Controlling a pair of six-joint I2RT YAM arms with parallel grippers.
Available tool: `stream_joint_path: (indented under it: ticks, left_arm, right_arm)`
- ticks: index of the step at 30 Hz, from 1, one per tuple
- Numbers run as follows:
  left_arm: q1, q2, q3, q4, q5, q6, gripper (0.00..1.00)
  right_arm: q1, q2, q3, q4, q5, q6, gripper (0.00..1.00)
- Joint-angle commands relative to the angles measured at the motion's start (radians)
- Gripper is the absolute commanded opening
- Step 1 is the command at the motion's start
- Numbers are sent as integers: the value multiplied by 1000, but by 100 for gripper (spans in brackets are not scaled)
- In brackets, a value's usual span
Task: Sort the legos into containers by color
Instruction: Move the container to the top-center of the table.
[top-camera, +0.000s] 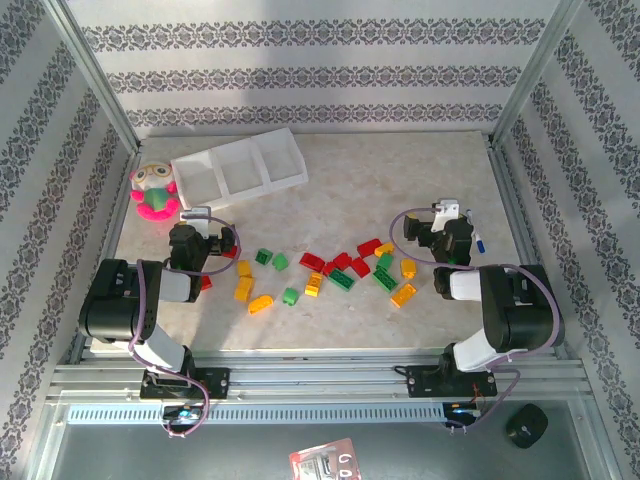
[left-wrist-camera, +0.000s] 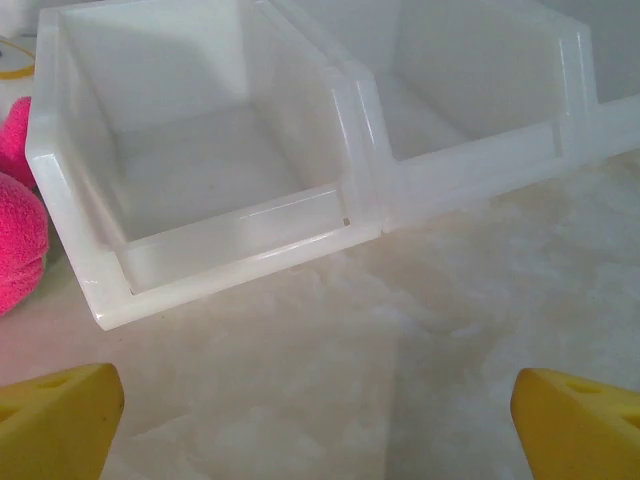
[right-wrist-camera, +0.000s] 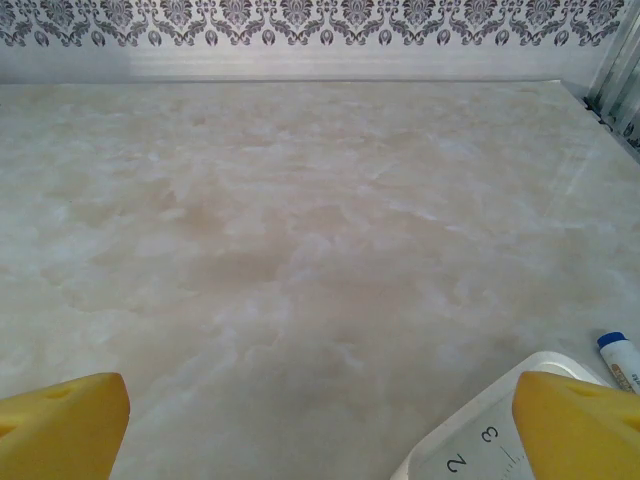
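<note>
Left arm (top-camera: 125, 305): lower left of the top view; bulky black joint housings with a rounded white link between them.
Right arm (top-camera: 515, 310): lower right; the same black housings and white link sections.
Cables (top-camera: 232, 240): thin, grey-purple, looping beside each wrist and trailing down to the bases.
Bases (top-camera: 185, 380): flat black plates.
Left gripper (left-wrist-camera: 320, 430): yellow plastic fingers (left-wrist-camera: 55, 420) with blunt wedge tips, in the bottom corners of its wrist view.
Right gripper (right-wrist-camera: 320, 430): matching yellow fingers (right-wrist-camera: 60, 425).

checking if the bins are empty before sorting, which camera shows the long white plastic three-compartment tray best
The top external view: the whole long white plastic tray is visible, all three compartments apparently empty. The left wrist view shows the tray closer but cropped to about two compartments.
</note>
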Motion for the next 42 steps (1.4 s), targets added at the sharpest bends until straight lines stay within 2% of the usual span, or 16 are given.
stream_joint_path:
  ticks: [1,23,27,29,33,36,39,42]
  left_arm:
    - [11,-1,8,20,8,3,99]
    - [9,-3,7,23,6,3,99]
    - [-5,-59,-20,30,-13,13,99]
    - [-17,-126,-20,-34,-23,24,99]
    - [-39,-308,44,-330,-44,-27,99]
    - [-78,-405,68,-429,-64,-49,99]
    - [-122,-451,146,-595,-114,-77,99]
    - [-158,-432,272,-759,-161,-138,99]
  right_arm:
    - [-6,2,-5,34,-18,10,98]
    - [-8,0,-6,35,-22,12,98]
    - [-9,-48,-4,-2,-27,13,98]
    - [-9,-96,8,-73,-28,13,98]
    - [-6,-199,30,-210,-24,16,98]
    - [0,-266,60,-320,-32,30,98]
    - [27,-310,106,-437,-48,22,98]
    - [80,-327,155,-521,-69,15,98]
